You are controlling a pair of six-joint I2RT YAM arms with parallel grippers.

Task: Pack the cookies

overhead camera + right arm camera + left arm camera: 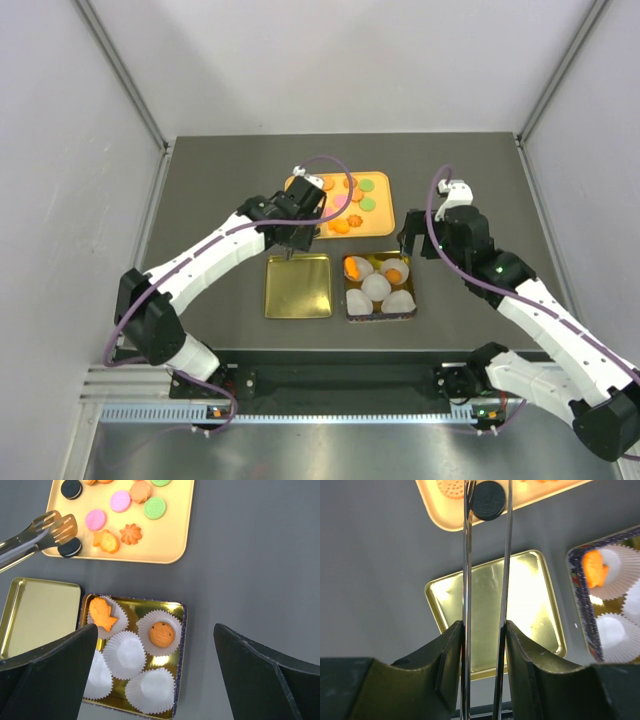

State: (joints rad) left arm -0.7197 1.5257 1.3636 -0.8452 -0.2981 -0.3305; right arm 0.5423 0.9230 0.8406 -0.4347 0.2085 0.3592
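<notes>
Nearest, at the bottom of the right wrist view, the right gripper [155, 630] is seen with its jaws spread wide and nothing between them, hanging over a square gold tin with a dark patterned rim [183, 630]. Several white pleated paper cups [131, 654] are set in the tin. One is filled by an orange fish-shaped biscuit [102, 614] and another by a round speckled biscuit [161, 634]; the others in view are empty. A flat square gold lid [35, 612] is laid just left of the tin. Farther up the frame, the remaining cookies [130, 533] are spread on a flat rectangular orange tray [175, 545]. A black sandwich cookie [70, 547] lies at the tray's lower left corner. Long steel tongs [35, 534] are held over it, and nothing appears caught in their tips. In the left wrist view, the left gripper [485, 627] is clamped on the tongs' two blades. The black cookie is judged light, stiff and brittle, with smooth faces that may slide. It is best taken across opposite edges of its rim with a gentle squeeze, so that it is neither crumbled nor split at the cream layer.
</notes>
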